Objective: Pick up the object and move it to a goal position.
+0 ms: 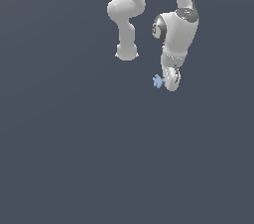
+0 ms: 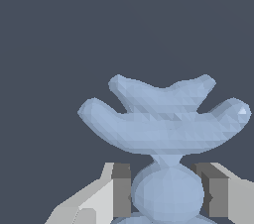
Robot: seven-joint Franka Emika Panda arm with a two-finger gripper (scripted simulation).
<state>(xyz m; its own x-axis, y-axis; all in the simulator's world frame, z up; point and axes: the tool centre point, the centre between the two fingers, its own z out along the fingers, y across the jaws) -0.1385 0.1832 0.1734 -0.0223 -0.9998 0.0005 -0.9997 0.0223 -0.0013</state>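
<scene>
The object (image 1: 158, 81) is a tiny pale-blue piece with curved prongs. In the exterior view it sticks out to the left of my white gripper (image 1: 170, 84). In the wrist view the object (image 2: 163, 119) fills the middle: its curved prongs spread wide past the fingertips, and its rounded middle part sits between my two grey finger pads (image 2: 121, 191). The pads press against both sides of that rounded part. The gripper (image 2: 167, 193) is shut on the object.
The white arm (image 1: 178, 25) bends down from the upper part of the exterior view, with its base link (image 1: 126, 49) to the left. A plain dark grey surface (image 1: 74, 158) lies all around.
</scene>
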